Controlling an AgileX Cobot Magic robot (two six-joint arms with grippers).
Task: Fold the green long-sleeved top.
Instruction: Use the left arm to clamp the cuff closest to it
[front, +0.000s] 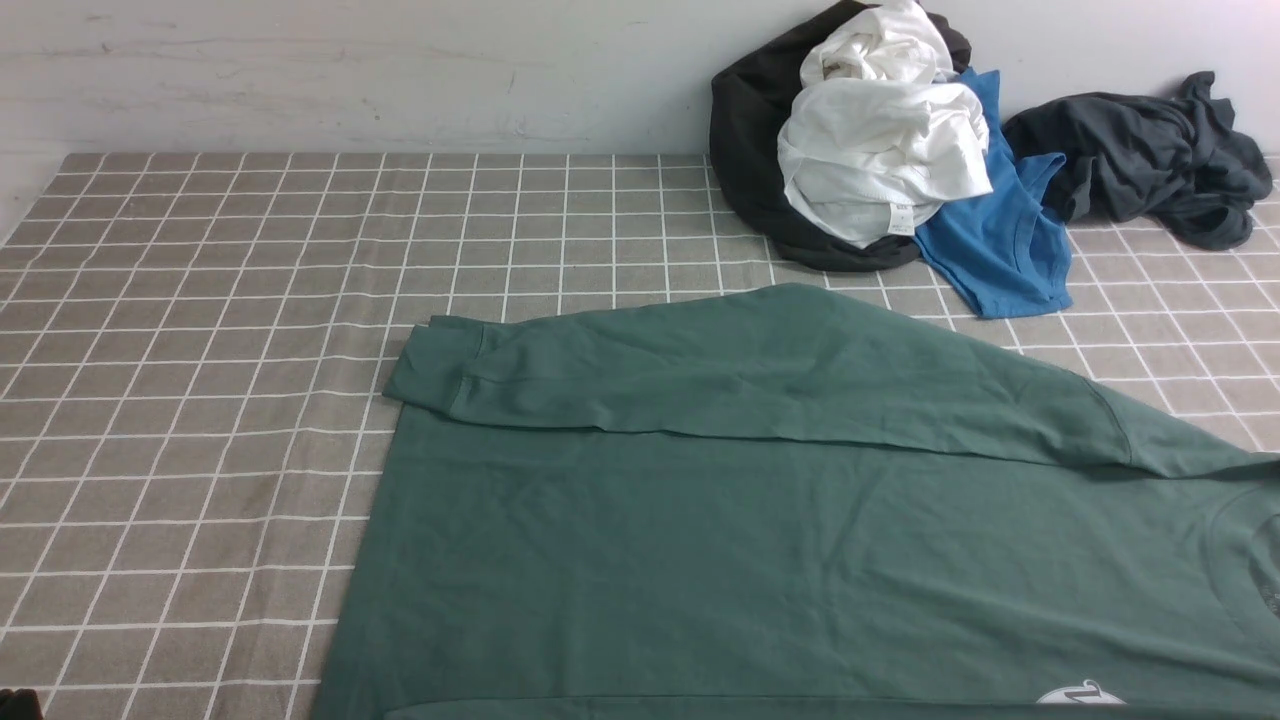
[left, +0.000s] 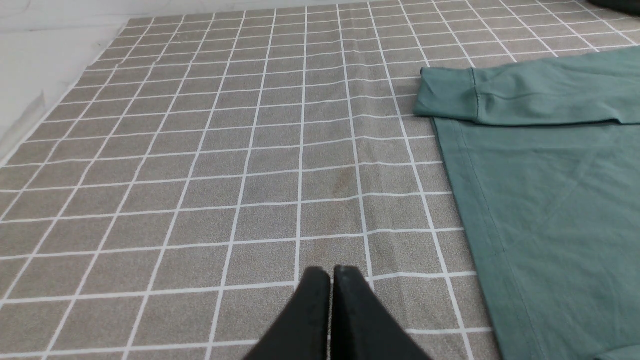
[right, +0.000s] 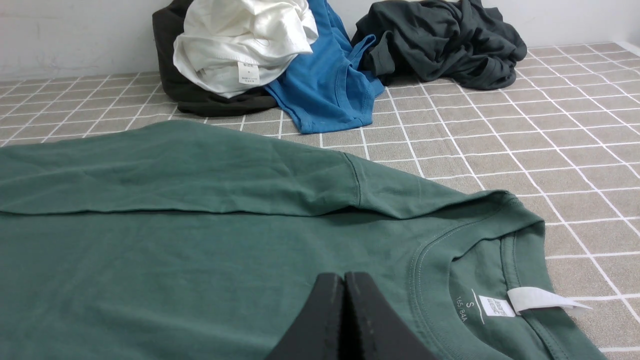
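Observation:
The green long-sleeved top (front: 760, 540) lies flat on the checked cloth, its neck towards the right. One sleeve (front: 700, 375) is folded across the body, its cuff (front: 430, 365) at the left. My left gripper (left: 331, 272) is shut and empty, above bare cloth just left of the top's hem (left: 465, 200). Over the chest, near the round collar (right: 450, 250) and its white label (right: 535, 299), my right gripper (right: 344, 277) hangs shut with nothing in it. Neither gripper shows in the front view.
Against the back wall at the right lie a black garment (front: 750, 150) with a white one (front: 880, 140) on it, a bright blue T-shirt (front: 1000, 240) and a dark grey garment (front: 1140, 150). The checked cloth (front: 200, 350) covers the table.

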